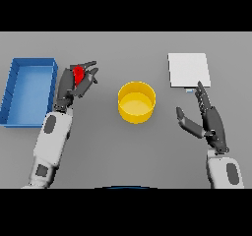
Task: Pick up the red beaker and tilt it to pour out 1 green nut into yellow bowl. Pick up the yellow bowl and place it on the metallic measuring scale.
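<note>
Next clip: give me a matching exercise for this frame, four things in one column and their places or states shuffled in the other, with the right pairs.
Things:
1. red beaker
2. yellow bowl
3. measuring scale
4. blue bin

Places or states:
A. flat pale square at the table's far right, just past the open right hand
B. along the table's left edge
C. held in the curled fingers of the left hand
D. at the table's middle, between the two hands

Pairs: 1-C, 2-D, 3-A, 4-B
</note>
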